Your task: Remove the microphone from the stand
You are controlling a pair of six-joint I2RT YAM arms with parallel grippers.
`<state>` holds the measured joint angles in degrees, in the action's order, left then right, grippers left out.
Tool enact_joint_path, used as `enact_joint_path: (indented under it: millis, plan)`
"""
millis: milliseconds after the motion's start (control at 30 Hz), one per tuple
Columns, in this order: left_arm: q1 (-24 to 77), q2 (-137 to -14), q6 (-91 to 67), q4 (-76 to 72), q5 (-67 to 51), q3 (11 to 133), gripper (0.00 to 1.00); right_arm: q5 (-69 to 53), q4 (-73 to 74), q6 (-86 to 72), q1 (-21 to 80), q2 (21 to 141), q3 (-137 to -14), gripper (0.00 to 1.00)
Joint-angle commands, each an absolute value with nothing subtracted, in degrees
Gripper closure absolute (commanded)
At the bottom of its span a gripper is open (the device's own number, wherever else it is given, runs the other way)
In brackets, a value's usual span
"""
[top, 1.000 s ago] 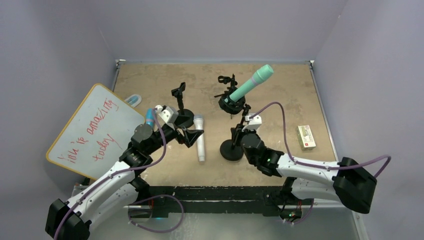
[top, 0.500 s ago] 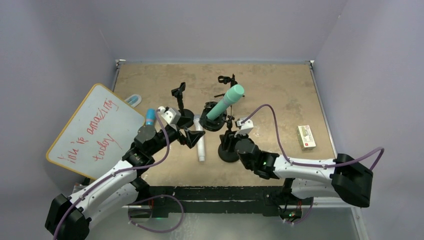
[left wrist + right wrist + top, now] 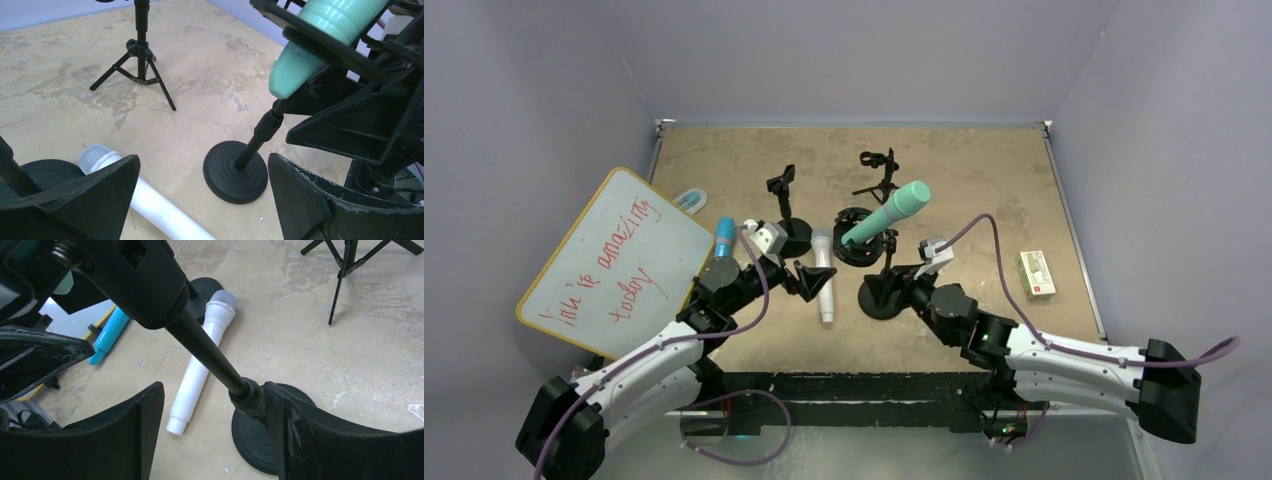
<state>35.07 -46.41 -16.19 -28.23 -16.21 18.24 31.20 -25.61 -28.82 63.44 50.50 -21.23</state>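
Not done: teal microphone (image 3: 886, 213) sits clipped in the stand (image 3: 882, 298), pointing to 2 o'clock; right gripper (image 3: 212, 390) wide, straddling the pole; left gripper (image 3: 202, 160) wide, empty, at stand's 9 o'clock; lift-out remains.

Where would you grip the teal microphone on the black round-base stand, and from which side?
Probably the teal microphone by its bare barrel above the clip, jaws across, from the left with the left gripper; that stretch slants free of the black round-base stand.
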Motion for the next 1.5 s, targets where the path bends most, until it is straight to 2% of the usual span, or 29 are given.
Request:
enact_joint_path:
  millis: [0, 200, 500, 800, 967, 1100, 1233, 1467]
  plan:
    - [35.8, -48.8, -17.8, -35.3, -18.1, 17.5, 0.04, 30.0, -22.0, -28.4, 63.6, 46.2, -20.4, 0.24]
    - [41.7, -54.1, -15.5, -43.7, -13.7, 15.1, 0.04, 30.1, -17.3, -26.7, 63.4, 43.5, -20.3, 0.22]
    - [48.0, -61.3, -12.2, -54.7, -7.4, 12.3, 0.03, 20.2, -15.5, -22.8, 62.9, 35.9, -19.0, 0.26]
    - [50.1, -68.0, -11.6, -60.9, -5.9, 14.3, 0.01, 29.0, 0.4, -32.2, 61.2, 30.4, -24.1, 0.33]
    - [51.7, -71.9, -11.6, -67.0, -5.2, 14.9, 0.07, 31.1, 6.7, -35.8, 57.4, 28.5, -26.7, 0.35]
    - [54.7, -76.5, -10.2, -74.7, -1.5, 15.5, 0.13, 19.5, 5.8, -34.6, 43.5, 32.3, -27.0, 0.36]
    - [59.3, -79.7, -5.6, -79.4, 5.0, 16.8, 0.14, 3.8, -0.3, -33.1, 30.7, 37.5, -25.0, 0.36]
    - [62.5, -90.2, -2.5, -95.6, 11.4, 18.7, 0.17, -6.5, -17.7, -32.7, 28.8, 38.5, -16.2, 0.33]
